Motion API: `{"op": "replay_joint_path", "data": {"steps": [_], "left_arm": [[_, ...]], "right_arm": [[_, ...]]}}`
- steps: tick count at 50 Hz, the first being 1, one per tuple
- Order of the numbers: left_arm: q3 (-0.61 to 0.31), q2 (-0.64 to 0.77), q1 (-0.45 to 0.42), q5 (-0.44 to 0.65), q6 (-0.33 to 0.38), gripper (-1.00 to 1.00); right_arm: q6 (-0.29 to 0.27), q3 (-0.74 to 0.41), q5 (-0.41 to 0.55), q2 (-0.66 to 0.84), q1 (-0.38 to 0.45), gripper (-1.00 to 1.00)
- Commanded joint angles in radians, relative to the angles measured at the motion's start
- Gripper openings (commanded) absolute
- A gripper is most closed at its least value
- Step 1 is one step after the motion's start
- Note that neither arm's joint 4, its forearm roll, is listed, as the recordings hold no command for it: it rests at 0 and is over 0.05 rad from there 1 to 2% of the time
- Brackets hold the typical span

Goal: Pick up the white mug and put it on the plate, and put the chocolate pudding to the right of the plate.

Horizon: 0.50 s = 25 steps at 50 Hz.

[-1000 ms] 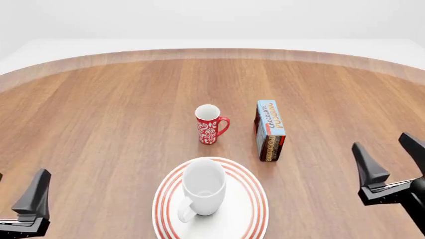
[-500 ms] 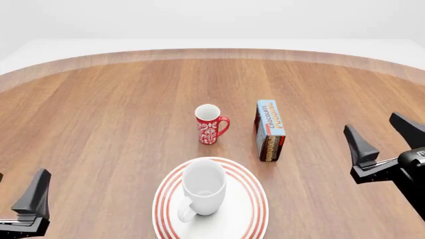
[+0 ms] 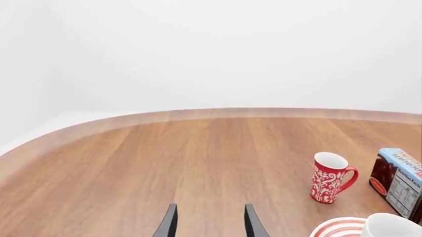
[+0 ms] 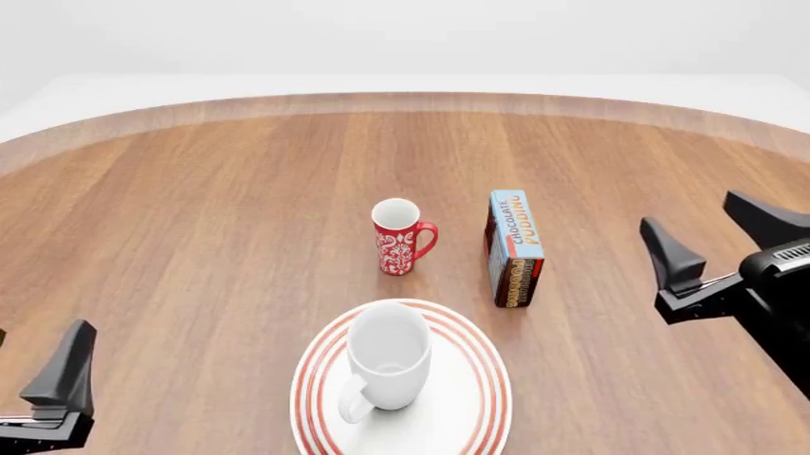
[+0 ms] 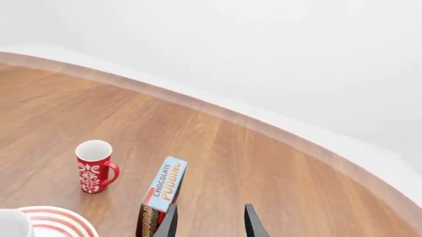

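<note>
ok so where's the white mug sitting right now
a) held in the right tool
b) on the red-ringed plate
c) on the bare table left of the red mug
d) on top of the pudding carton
b: in the front view the white mug stands upright on the plate, whose red rings show around it, while the right tool is open and empty off to the side.

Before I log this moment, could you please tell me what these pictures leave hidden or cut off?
- Plate: near rim cut by the front view's bottom edge.
- Left claw: only one finger shows at the front view's corner.
- Chocolate pudding: base cut off in the right wrist view.
- White mug: mostly cropped in the left wrist view.
</note>
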Motion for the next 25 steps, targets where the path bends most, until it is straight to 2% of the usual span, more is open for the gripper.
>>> {"op": "replay_joint_path", "data": {"steps": [1,12,18,25], "left_arm": [[0.0,0.008,0.0,-0.008,-0.005,1.0],[0.0,-0.009,0.001,0.007,-0.009,1.0],[0.0,-0.017,0.001,0.015,-0.012,1.0],[0.0,-0.027,0.002,0.024,-0.014,1.0]], "right_arm": [[0.006,-0.041,0.017,0.04,0.017,1.0],[0.016,-0.088,0.037,0.089,0.035,1.0],[-0.018,-0.089,0.021,0.108,0.032,1.0],[-0.004,-0.112,0.025,0.142,0.039,1.0]]}}
